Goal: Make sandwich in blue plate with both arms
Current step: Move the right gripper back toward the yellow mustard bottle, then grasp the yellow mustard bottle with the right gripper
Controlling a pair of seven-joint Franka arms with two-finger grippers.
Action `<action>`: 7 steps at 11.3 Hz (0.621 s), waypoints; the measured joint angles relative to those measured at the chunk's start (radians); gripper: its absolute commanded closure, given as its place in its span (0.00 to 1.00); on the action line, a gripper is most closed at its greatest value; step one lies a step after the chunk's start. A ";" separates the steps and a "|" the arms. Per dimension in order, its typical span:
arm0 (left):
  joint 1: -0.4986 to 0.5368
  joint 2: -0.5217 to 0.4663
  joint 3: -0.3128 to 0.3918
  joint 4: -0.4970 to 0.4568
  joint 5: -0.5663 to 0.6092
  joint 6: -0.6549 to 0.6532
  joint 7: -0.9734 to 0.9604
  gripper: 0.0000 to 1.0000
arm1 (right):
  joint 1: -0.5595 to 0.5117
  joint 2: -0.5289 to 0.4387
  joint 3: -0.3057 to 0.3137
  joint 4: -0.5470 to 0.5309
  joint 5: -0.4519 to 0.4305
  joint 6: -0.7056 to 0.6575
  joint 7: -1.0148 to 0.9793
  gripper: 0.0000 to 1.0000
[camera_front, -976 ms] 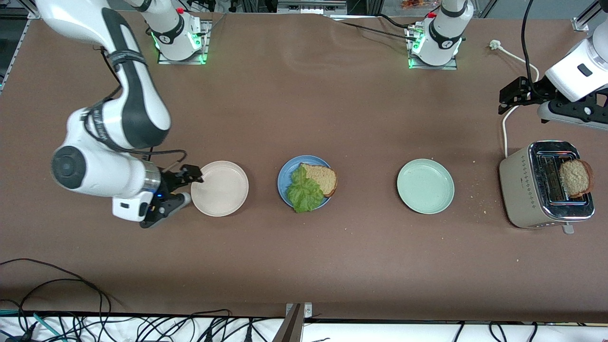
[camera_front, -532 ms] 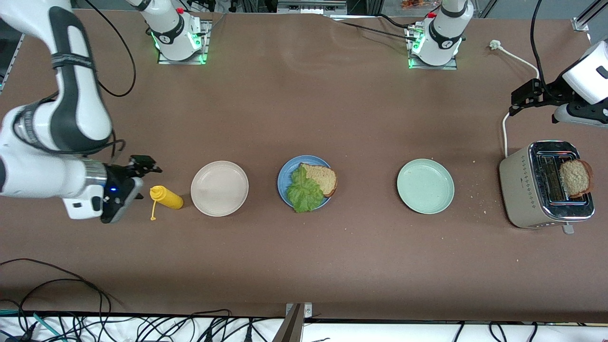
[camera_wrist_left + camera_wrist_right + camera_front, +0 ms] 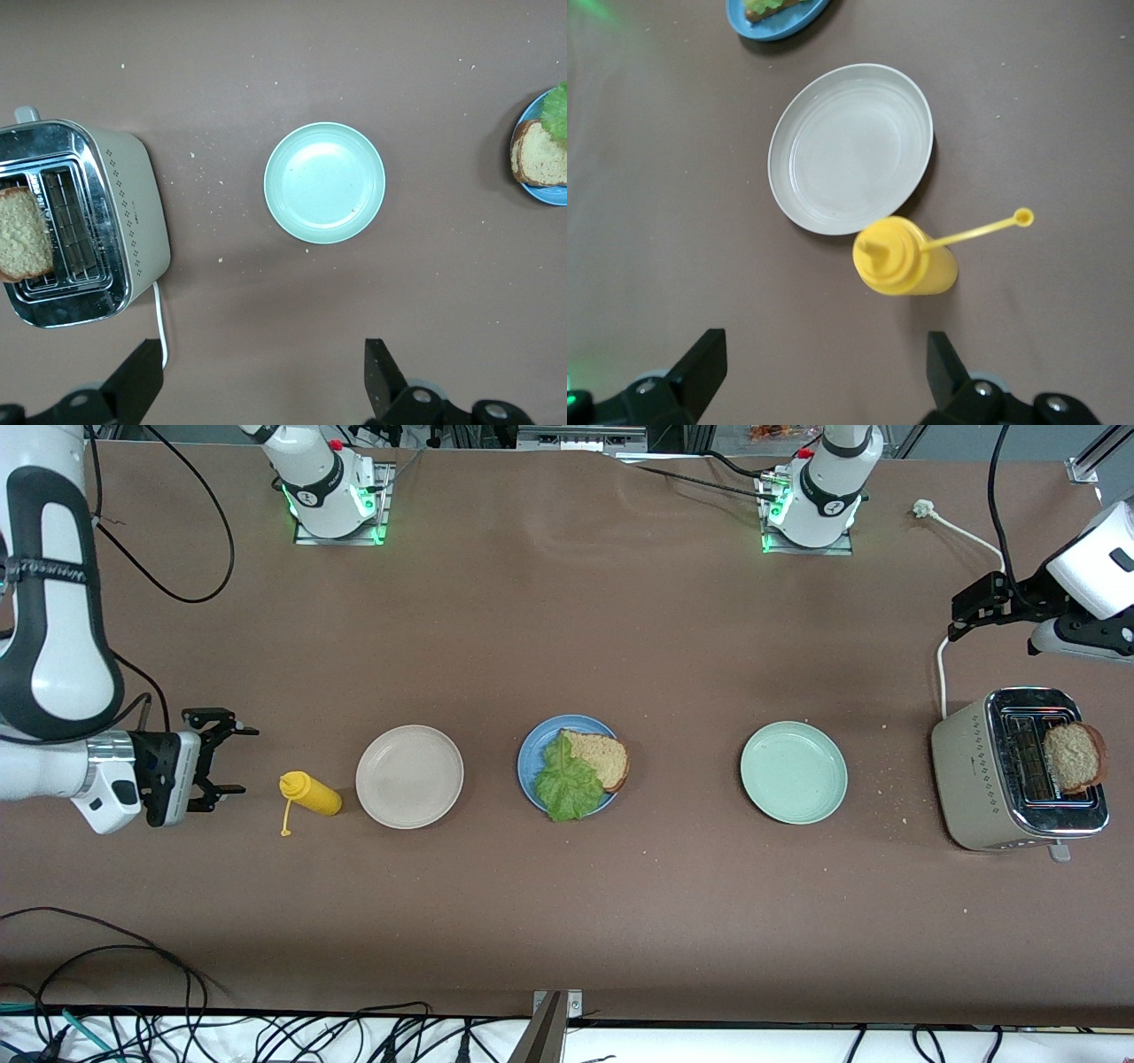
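Note:
The blue plate (image 3: 535, 746) sits mid-table with one brown bread slice (image 3: 602, 758) and a green lettuce leaf (image 3: 565, 784) lying partly over it. A second bread slice (image 3: 1074, 756) rests on the toaster (image 3: 979, 779) at the left arm's end. My right gripper (image 3: 234, 760) hangs open and empty over bare table, apart from the yellow bottle (image 3: 312, 794). My left gripper (image 3: 961, 615) is open and empty over the white cord (image 3: 941, 669) beside the toaster. The left wrist view shows the toaster (image 3: 133, 204), its slice (image 3: 22, 235) and the blue plate (image 3: 547, 193).
A cream-white plate (image 3: 409, 776) lies between the yellow bottle and the blue plate. A mint-green plate (image 3: 794, 771) lies between the blue plate and the toaster. Crumbs dot the brown table around the toaster. Loose cables run along the table edge nearest the camera.
The right arm has pulled back from the cream-white plate toward its end of the table, uncovering the yellow bottle. The left gripper shifted slightly toward its table end. Food has not moved.

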 measured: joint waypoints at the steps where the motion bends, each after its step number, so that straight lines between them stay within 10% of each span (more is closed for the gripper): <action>1: 0.000 0.000 0.000 0.000 0.000 0.000 0.000 0.00 | -0.028 0.031 0.000 -0.001 0.027 0.000 -0.087 0.00; 7: -0.001 0.001 -0.001 0.000 0.000 0.000 0.000 0.00 | -0.094 0.204 0.003 -0.001 0.200 0.044 -0.462 0.00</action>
